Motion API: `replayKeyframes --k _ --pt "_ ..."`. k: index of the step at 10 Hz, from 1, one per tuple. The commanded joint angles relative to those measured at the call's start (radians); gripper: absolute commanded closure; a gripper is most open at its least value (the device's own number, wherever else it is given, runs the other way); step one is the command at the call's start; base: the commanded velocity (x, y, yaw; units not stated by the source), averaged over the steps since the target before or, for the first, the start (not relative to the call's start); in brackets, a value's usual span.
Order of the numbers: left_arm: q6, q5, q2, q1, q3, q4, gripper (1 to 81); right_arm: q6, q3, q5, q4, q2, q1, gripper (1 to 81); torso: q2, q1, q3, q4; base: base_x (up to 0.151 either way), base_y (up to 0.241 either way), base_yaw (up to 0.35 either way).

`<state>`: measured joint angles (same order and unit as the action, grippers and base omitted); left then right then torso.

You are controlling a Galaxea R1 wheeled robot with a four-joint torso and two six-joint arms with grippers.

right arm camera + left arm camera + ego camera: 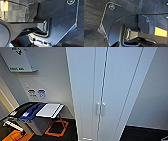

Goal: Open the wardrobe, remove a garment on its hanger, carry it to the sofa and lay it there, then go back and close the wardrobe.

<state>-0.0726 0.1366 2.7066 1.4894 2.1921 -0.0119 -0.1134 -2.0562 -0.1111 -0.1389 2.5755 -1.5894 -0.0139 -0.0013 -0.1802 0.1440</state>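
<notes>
At the upper left of the head view we noted a wall box [18, 59], bin labels [37, 93] below it, and at lower left bins beside a white-topped stand with orange legs. The wardrobe [112, 92] filled the centre and right, both doors closed. We judged the doors light, stiff and smooth; the paired handles [100, 109] at the seam looked the place to grip. Nothing stood before them. We could not tell the state of either gripper's jaws.
</notes>
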Motion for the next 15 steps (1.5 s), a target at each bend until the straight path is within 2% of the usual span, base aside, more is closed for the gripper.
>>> replayKeyframes --k 1,15 --pt "0.008 -0.051 -0.019 -0.036 -0.017 -0.022 1.0 -0.003 0.025 0.053 -0.010 -0.029 0.025 1.0 0.000 0.001 0.000 0.000 0.079 0.000 0.000" --pt "0.010 -0.051 -0.011 -0.036 -0.017 -0.028 1.0 -0.002 0.025 0.051 -0.013 -0.024 0.021 1.0 0.000 0.002 0.000 0.000 0.112 0.000 0.000"
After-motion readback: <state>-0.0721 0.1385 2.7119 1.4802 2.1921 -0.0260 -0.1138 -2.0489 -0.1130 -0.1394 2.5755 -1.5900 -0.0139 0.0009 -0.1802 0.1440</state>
